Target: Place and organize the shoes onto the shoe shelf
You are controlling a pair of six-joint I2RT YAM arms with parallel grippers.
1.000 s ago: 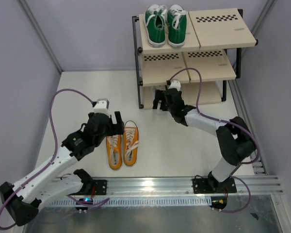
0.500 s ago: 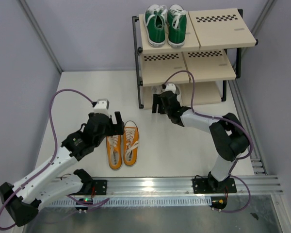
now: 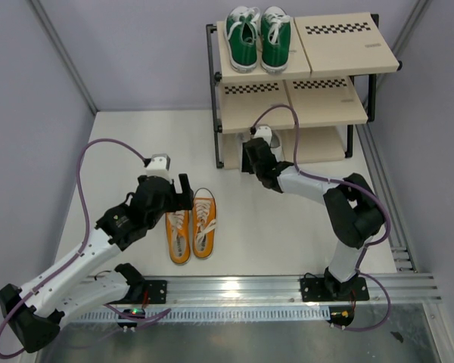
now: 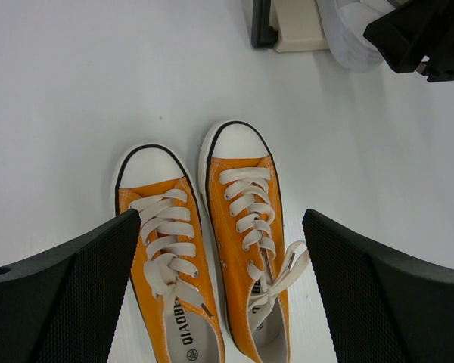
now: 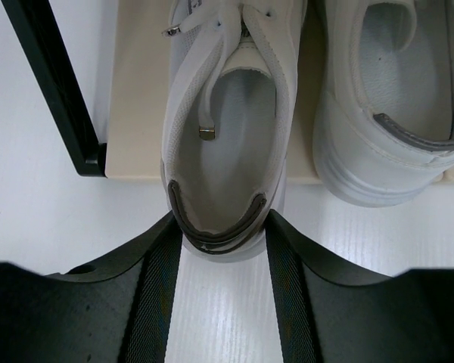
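Observation:
The orange shoes (image 3: 191,227) lie side by side on the white floor, with their toe caps toward the shoe shelf (image 3: 340,45). My left gripper (image 3: 183,185) hovers over them, open, its fingers on either side of the pair (image 4: 246,227) near the laces. The green shoes (image 3: 257,38) stand on the top board's left half. My right gripper (image 3: 251,153) reaches under the shelf and is closing on the heel (image 5: 221,219) of a white shoe (image 5: 227,91) resting on the bottom board (image 5: 136,113). The second white shoe (image 5: 393,113) sits to its right.
The shelf's black front-left leg (image 5: 53,91) stands just left of the left white shoe and shows in the left wrist view (image 4: 261,23). Grey walls close in the left and right. A metal rail (image 3: 287,287) runs along the near edge.
My right gripper has moved down a little and is closing on the white shoe's heel. The left arm and the orange shoes have not moved.

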